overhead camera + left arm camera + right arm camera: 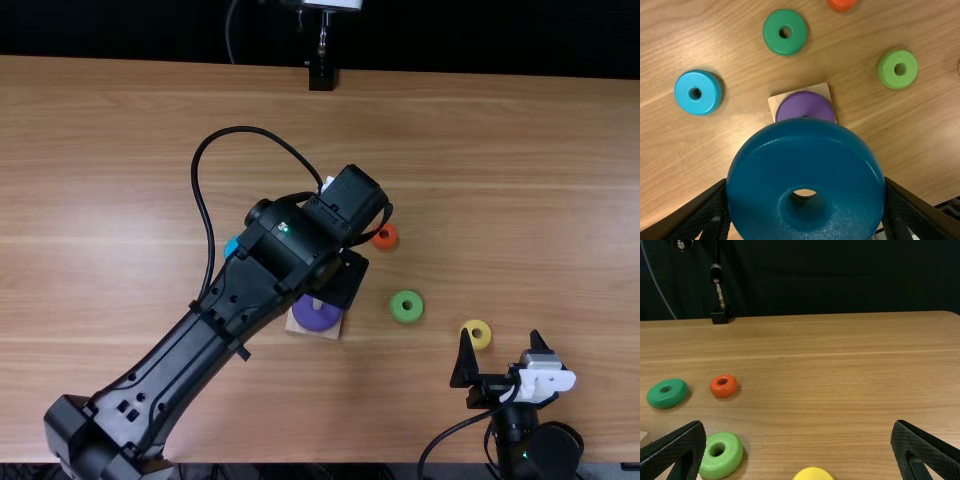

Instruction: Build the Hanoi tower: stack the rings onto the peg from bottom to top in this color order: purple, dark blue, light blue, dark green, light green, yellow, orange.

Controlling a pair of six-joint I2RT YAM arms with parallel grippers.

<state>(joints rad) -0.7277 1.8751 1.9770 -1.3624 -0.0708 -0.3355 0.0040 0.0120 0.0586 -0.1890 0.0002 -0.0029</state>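
Note:
In the top view my left gripper [345, 278] is over the wooden base [298, 322], beside the purple ring [316, 317] lying on it. The left wrist view has the left gripper [806, 200] shut on the dark blue ring [805, 145], which overlaps the purple ring and hides part of the base. Light blue [697, 93] and dark green [785, 32] rings lie flat on the table. Near the right gripper [501, 352] is the yellow ring [476, 334]; in the right wrist view that gripper [797, 441] stands open, holding nothing.
On the table [530, 200] lie the light green ring [406, 306] and the orange ring [386, 237], both right of the base. The left arm's forearm crosses the table's left half diagonally. A black stand [321, 76] is at the far edge.

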